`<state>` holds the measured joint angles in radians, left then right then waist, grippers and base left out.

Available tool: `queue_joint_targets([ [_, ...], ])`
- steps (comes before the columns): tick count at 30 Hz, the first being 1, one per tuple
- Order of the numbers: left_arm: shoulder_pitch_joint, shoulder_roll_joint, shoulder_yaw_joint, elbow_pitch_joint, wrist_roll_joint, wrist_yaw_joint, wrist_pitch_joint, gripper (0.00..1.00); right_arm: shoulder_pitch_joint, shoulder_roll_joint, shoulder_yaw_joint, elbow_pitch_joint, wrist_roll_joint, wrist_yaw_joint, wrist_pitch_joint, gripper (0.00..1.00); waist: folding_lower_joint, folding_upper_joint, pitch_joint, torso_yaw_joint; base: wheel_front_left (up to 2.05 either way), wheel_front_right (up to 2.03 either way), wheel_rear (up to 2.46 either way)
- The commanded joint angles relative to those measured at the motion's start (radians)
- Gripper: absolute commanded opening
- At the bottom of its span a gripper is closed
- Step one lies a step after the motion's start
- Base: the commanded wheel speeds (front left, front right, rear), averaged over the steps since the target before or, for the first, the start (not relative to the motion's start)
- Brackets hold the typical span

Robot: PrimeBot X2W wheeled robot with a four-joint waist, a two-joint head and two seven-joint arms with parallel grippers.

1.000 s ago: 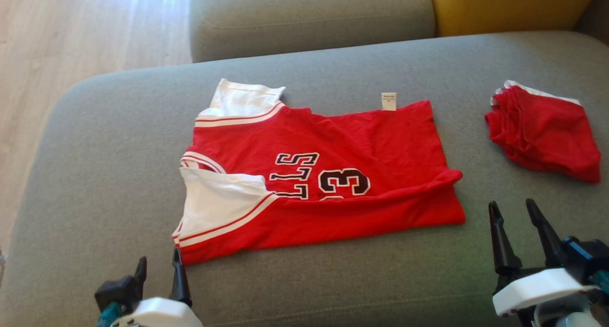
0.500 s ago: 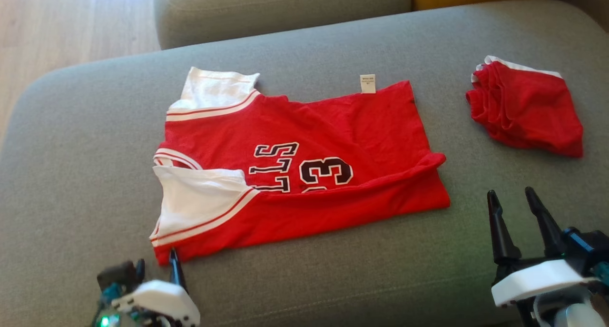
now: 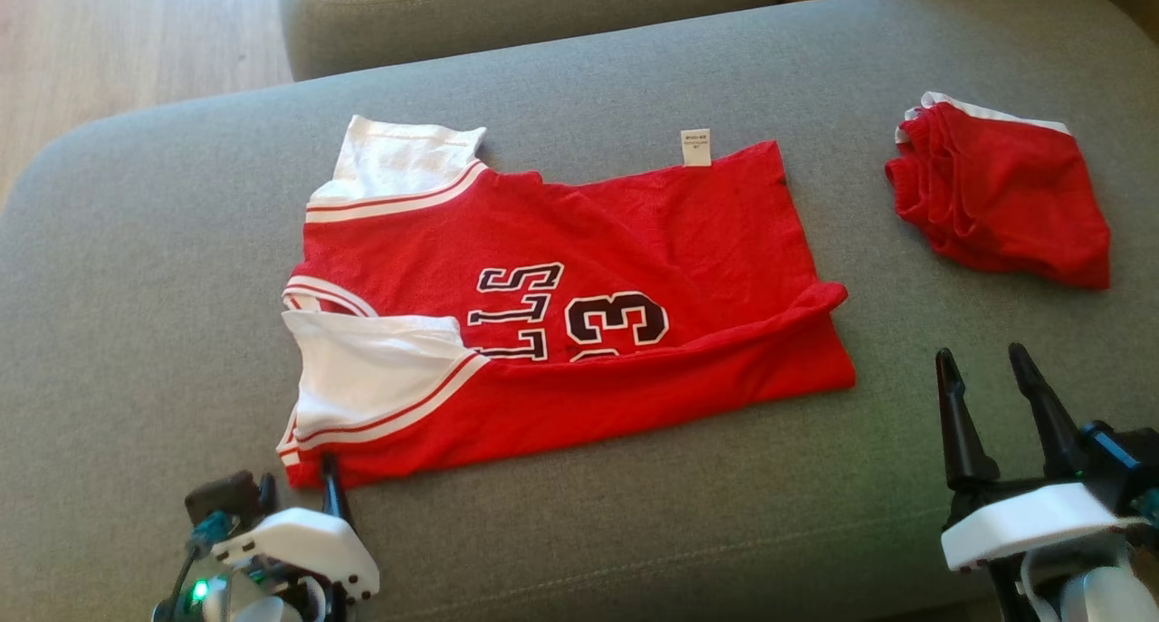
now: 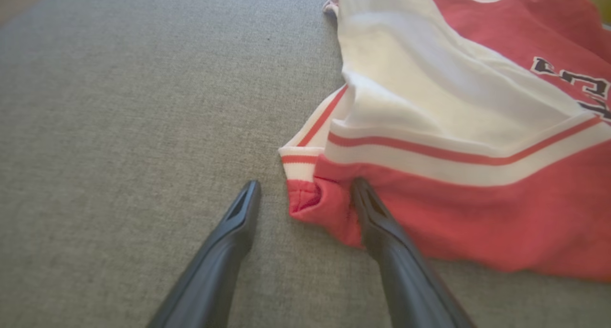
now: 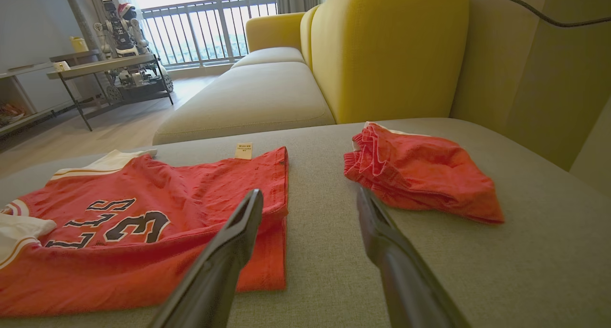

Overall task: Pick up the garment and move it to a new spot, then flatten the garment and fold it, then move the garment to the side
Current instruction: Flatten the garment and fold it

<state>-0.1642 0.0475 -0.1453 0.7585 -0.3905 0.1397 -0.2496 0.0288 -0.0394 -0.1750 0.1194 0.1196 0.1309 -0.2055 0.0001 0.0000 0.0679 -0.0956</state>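
Note:
The garment (image 3: 579, 278) is a red jersey with white sleeves and black lettering, spread on a grey sofa cushion (image 3: 136, 242) with its near long edge folded over. In the left wrist view the garment (image 4: 477, 142) lies to the right, and my left gripper (image 4: 305, 187) is open, straddling its red near corner; one finger rests on the cloth, the other on bare cushion. That left gripper (image 3: 294, 486) sits at the garment's near-left corner. My right gripper (image 3: 985, 361) hovers open, right of the garment's hem, nothing between its fingers. From the right wrist, my gripper (image 5: 310, 194) points between the garment (image 5: 143, 223) and a red bundle.
A folded red bundle (image 3: 1000, 192) lies at the cushion's far right; it is also in the right wrist view (image 5: 420, 175). A yellow sofa back (image 5: 386, 46) and another grey seat (image 5: 253, 99) stand behind. Wood floor (image 3: 118, 33) lies beyond the cushion's left edge.
The head camera has tilted, shifting the scene up and left. My left gripper has come forward to the garment's near-left corner, its finger now touching the cloth. The right gripper stays open.

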Motion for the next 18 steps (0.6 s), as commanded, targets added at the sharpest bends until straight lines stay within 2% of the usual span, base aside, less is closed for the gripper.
queue_joint_targets([
  [1, -0.032, 0.006, 0.028, -0.005, -0.012, 0.000, -0.006, 1.00, -0.042, -0.011, 0.019, -0.028, -0.007, 0.000, -0.005, 1.00, -0.0001, 0.0000, -0.001, 0.003, 0.00, 0.00, 0.00],
  [4, -0.034, 0.005, 0.023, -0.011, -0.015, -0.007, -0.008, 1.00, -0.043, -0.011, 0.017, -0.014, -0.009, 0.000, -0.001, 1.00, -0.0001, 0.0000, -0.005, 0.011, 0.00, 0.00, 0.00],
  [5, -0.034, 0.005, 0.021, -0.017, -0.018, -0.013, -0.008, 0.76, -0.044, -0.011, 0.016, -0.009, -0.008, 0.000, 0.001, 1.00, -0.0001, 0.0000, -0.007, 0.015, 0.00, 0.00, 0.00],
  [6, -0.033, 0.005, 0.017, -0.024, -0.021, -0.021, -0.009, 0.00, -0.045, -0.011, 0.016, -0.003, -0.006, 0.000, 0.003, 1.00, -0.0001, 0.0000, -0.008, 0.017, 0.00, 0.00, 0.00],
  [12, -0.023, 0.004, 0.002, -0.076, -0.016, -0.032, -0.011, 0.00, -0.057, -0.011, 0.032, 0.052, 0.043, 0.000, 0.042, 1.00, -0.0001, 0.0000, -0.018, 0.040, 0.00, 0.00, 0.00],
  [18, -0.001, 0.004, -0.013, -0.168, 0.001, -0.027, -0.011, 0.00, -0.107, -0.011, 0.035, 0.174, 0.206, 0.000, 0.096, 1.00, -0.0001, 0.0000, -0.024, 0.072, 0.00, 0.00, 0.00],
])
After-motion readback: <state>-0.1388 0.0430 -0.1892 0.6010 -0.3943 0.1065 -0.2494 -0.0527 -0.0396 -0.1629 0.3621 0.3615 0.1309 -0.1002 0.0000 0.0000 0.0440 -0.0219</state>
